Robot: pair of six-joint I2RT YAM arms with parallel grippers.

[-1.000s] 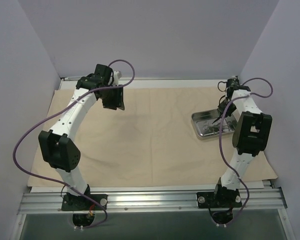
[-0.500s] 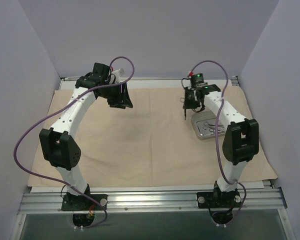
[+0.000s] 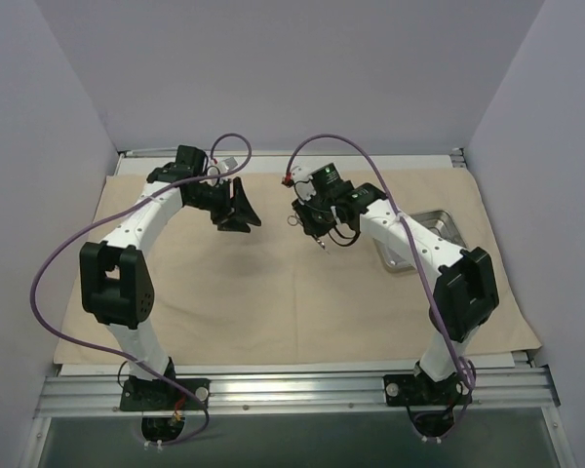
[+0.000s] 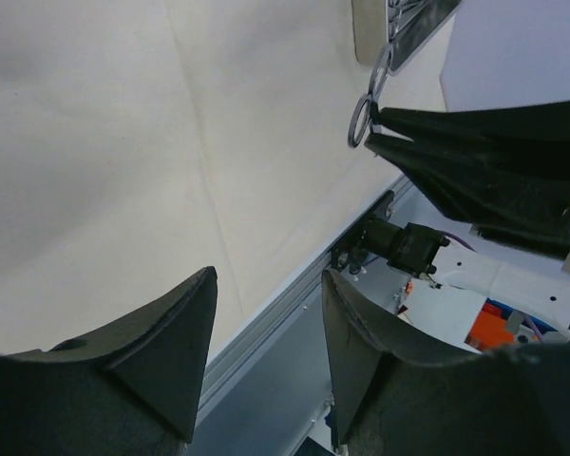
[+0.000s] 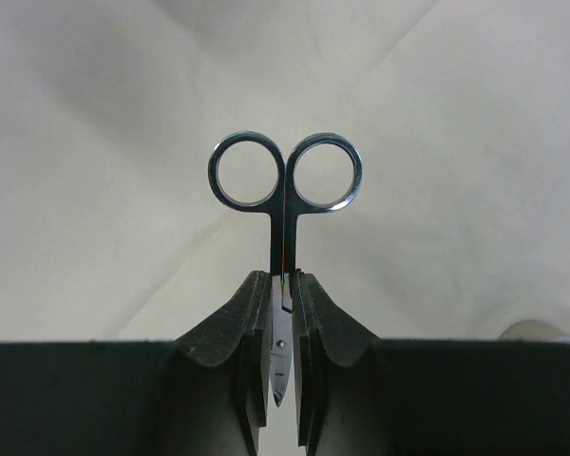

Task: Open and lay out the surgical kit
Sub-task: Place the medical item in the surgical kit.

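Observation:
The beige cloth wrap lies spread flat over the table. My right gripper hangs above its middle, shut on a pair of silver scissors. The blades sit between the pads and the two ring handles stick out ahead. The steel tray rests on the cloth at the right, partly hidden by the right arm; thin instruments show in it. My left gripper is open and empty, a short way left of the right gripper and facing it. The scissors' rings show in the left wrist view.
An aluminium rail with both arm bases runs along the near edge. Pale walls close the table in on three sides. Purple cables loop off both arms. The cloth has light creases.
The right arm lifted the scissors out of the tray and carried them left to the middle of the cloth. The left gripper swung right toward them and opened a little.

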